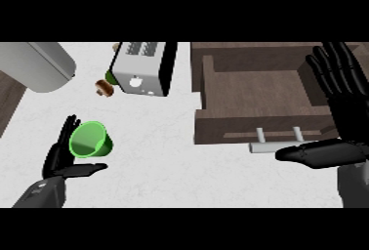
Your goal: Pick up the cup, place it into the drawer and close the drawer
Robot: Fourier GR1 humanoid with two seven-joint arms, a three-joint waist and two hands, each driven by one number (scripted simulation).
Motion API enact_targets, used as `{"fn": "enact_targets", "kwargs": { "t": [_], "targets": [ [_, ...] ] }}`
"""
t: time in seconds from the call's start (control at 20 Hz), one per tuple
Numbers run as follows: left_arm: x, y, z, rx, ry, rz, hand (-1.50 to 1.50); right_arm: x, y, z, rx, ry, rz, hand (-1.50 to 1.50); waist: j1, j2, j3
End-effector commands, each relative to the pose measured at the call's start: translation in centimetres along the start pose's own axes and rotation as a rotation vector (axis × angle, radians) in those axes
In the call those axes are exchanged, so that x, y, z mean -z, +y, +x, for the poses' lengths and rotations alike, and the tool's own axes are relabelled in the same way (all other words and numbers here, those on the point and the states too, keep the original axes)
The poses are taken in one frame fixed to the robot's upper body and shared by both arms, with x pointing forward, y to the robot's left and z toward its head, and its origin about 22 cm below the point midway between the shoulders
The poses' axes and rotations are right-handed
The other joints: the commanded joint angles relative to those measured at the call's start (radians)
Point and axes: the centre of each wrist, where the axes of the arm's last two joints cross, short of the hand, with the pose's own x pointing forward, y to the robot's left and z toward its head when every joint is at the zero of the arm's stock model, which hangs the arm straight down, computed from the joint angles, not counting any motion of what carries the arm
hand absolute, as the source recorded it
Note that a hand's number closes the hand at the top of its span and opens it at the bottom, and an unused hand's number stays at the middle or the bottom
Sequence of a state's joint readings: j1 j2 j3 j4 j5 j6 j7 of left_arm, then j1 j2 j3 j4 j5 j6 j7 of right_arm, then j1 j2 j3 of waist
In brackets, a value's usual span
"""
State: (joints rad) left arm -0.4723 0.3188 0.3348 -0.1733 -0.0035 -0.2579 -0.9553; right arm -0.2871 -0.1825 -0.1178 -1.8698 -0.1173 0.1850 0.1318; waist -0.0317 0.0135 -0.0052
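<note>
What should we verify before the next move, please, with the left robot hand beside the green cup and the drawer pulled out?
1. Left robot hand open for the grasp: ok, fingers straight.
2. Green cup within that hand's span: ok, tilted between fingers and thumb.
3. Cup gripped: not ok, nothing is curled round it yet.
4. Drawer open with room: ok, nothing shows inside.
5. Right robot hand clear of the drawer: cannot tell; it is open at the drawer's right wall, thumb near the handle.
</note>
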Motion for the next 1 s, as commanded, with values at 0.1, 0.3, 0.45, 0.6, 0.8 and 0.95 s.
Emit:
{"fn": "enact_targets", "kwargs": {
  "t": [0.1, 0.3, 0.45, 0.6, 0.8, 0.95],
  "targets": [
    [0.6, 0.3, 0.5, -0.077, -0.063, -0.055, -1.50, -0.3, 0.0, -0.8, -0.009, 0.005, 0.014, -1.50, -0.005, 0.003, 0.000],
    [1.0, -2.8, -0.5, -0.150, -0.056, -0.104, -1.50, -0.2, 0.4, 0.8, -0.001, 0.014, 0.013, -1.50, -0.010, 0.001, -0.001],
    [1.0, -2.6, -0.4, -0.246, -0.074, -0.174, 1.50, 0.0, -0.8, 0.0, -0.024, 0.007, 0.017, -1.50, -0.011, 0.007, -0.002],
    [1.1, -3.1, -0.3, -0.088, -0.236, -0.089, 1.50, -0.2, -0.2, 0.4, -0.022, 0.005, 0.010, -1.50, -0.010, 0.004, -0.002],
    [1.9, -2.6, 0.5, 0.117, -0.307, 0.012, 1.50, -0.7, -0.8, 0.4, -0.018, 0.005, 0.011, -1.50, -0.012, 0.001, 0.000],
    [2.5, -1.9, 1.1, -0.050, -0.383, 0.015, 1.50, -0.2, 0.0, 0.4, -0.002, 0.006, 0.008, -1.50, -0.001, 0.000, 0.000]
  ]
}}
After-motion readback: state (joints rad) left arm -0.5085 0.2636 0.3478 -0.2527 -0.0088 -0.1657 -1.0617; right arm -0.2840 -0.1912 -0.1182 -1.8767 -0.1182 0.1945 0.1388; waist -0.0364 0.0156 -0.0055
